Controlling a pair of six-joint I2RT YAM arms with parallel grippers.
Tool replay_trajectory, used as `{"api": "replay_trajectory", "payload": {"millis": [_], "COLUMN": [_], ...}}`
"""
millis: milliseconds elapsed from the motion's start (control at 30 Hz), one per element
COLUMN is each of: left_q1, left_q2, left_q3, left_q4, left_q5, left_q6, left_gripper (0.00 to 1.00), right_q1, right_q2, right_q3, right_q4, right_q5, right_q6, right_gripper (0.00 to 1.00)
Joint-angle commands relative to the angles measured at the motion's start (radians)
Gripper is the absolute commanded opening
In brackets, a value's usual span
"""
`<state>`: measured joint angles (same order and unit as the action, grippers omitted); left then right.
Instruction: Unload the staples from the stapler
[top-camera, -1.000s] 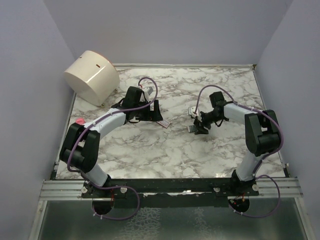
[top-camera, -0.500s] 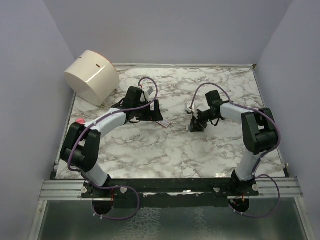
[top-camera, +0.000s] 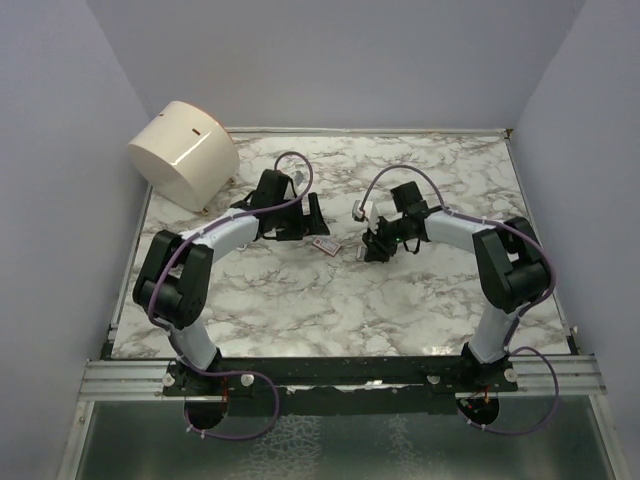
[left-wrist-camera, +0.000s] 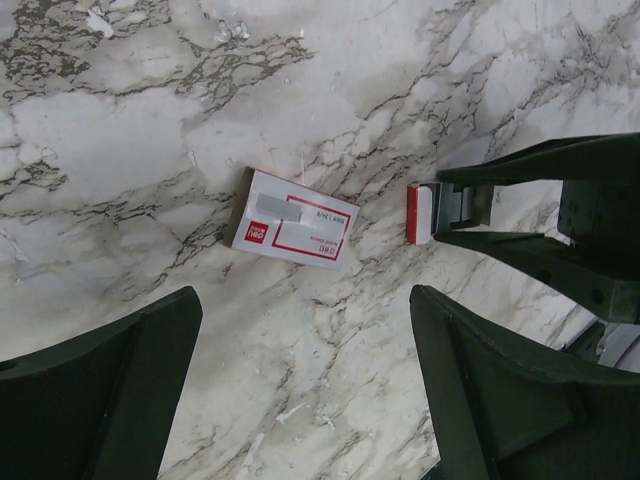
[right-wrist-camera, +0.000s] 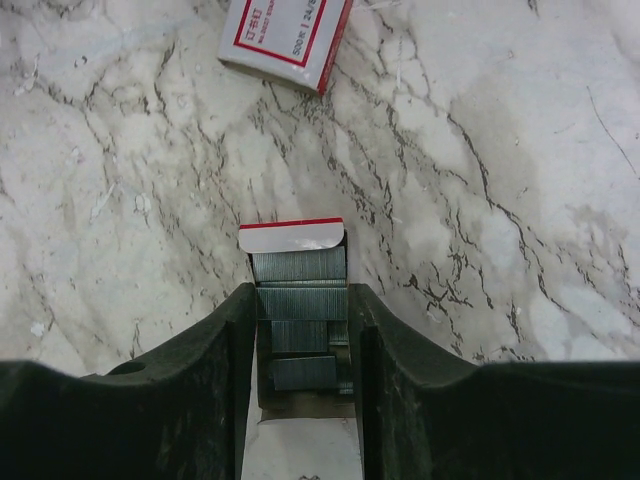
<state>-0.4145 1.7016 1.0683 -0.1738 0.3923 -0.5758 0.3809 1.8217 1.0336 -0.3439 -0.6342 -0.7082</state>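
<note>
Steel staples (right-wrist-camera: 298, 265) half hidden; right gripper (right-wrist-camera: 300, 295) apparently clamps the stapler (right-wrist-camera: 292, 236)

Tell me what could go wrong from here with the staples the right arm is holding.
1. The staple strips lie loose and uneven in the staple holder between the jaws of the right gripper; a tilt could spill them onto the table.
2. The staple box lies just ahead of the staple holder; pushing forward could shove it.
3. The left gripper hangs open over that box, close to the right one; the arms might collide.
</note>
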Motion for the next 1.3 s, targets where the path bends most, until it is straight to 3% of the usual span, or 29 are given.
{"api": "replay_trajectory", "payload": {"millis": [0,267,633,933,1267], "left_q1": [0.009,0.012,0.017,0.015,0.014], "left_q2": [0.051,0.142,0.222,0.237,0.245], "left_q3": [0.063,0.1,0.133,0.106,0.088], "left_q4": [-0.009,0.01,0.014,0.01,0.027], "left_q5": [-0.032,-0.012,0.006,0.0,0.026], "left_q6": [-0.038,-0.085,-0.014,0.028,0.01], "left_gripper": [0.88,0.86,0.67,0.59,0.57], "right_q1": [0.046,0.13,0.155,0.172,0.174], "right_q2": [0.03,0.024,0.033,0.043,0.075], "right_q3": [-0.056,-0.108,-0.115,-0.11,-0.084], "right_q4": [0.014,0.091,0.137,0.128,0.146], "right_q5": [0.153,0.236,0.22,0.159,0.173], "right_q6": [0.156,0.263,0.284,0.248,0.26], "right_gripper": [0.35,0.37,0.38,0.38,0.38]}}
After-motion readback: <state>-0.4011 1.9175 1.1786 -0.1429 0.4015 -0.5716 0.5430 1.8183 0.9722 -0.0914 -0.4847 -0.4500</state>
